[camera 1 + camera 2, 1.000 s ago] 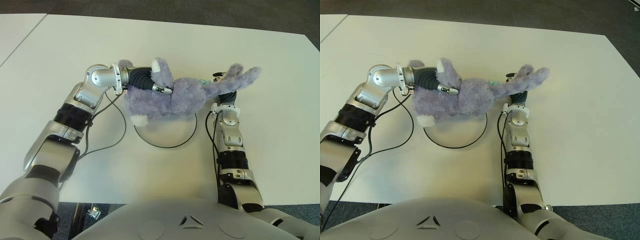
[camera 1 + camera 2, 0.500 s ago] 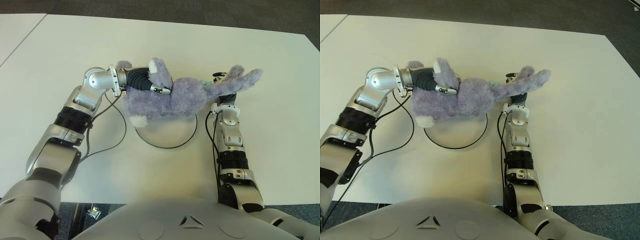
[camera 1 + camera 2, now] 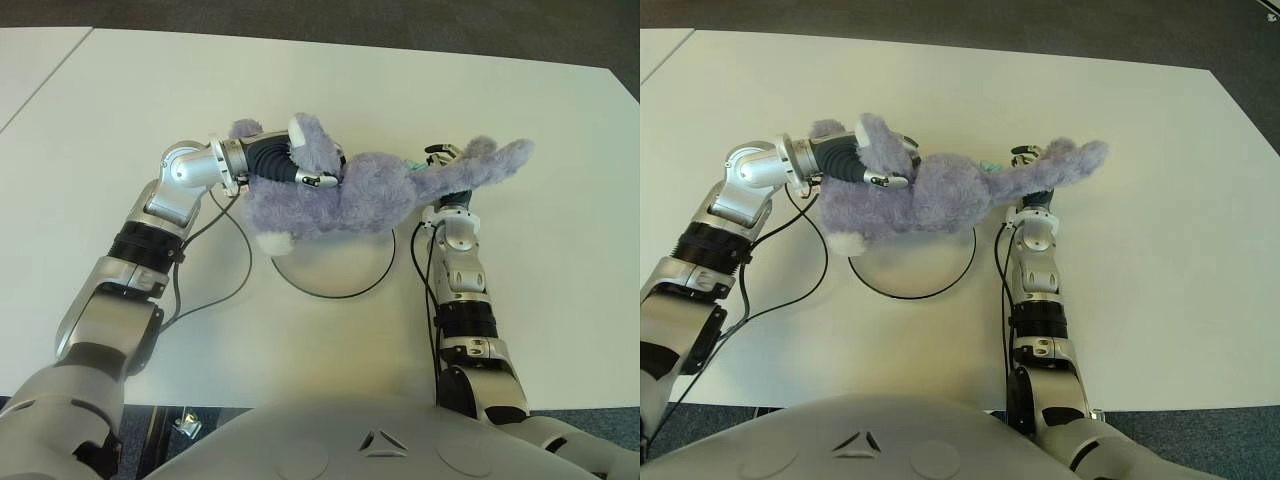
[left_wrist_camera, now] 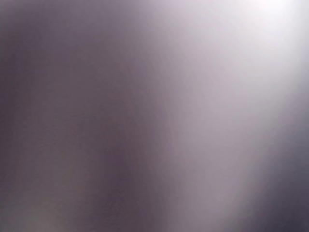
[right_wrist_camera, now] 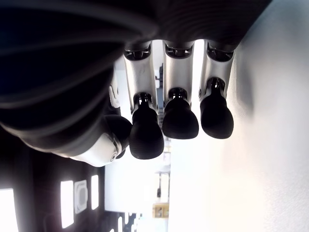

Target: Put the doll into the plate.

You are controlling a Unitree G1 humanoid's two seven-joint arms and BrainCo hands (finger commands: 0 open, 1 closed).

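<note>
A fluffy purple doll (image 3: 345, 195) hangs stretched out sideways over the far half of the white plate (image 3: 335, 268), which has a thin dark rim. My left hand (image 3: 285, 165) is spread wide around the doll's left end, its fingers dug into the fur. Fur fills the left wrist view completely. The doll's long ears (image 3: 490, 160) reach to the right over my right hand (image 3: 452, 192). That hand shows beside the plate on its right, and its fingers (image 5: 178, 116) are relaxed with nothing in them.
A black cable (image 3: 238, 275) from my left arm loops on the white table (image 3: 560, 280) left of the plate. A small teal tag (image 3: 410, 163) peeks out behind the doll. The table's near edge lies just in front of my torso.
My left wrist has risen slightly and turned, still gripping the doll. The doll's ears have slid a little to the right. My right arm has not moved.
</note>
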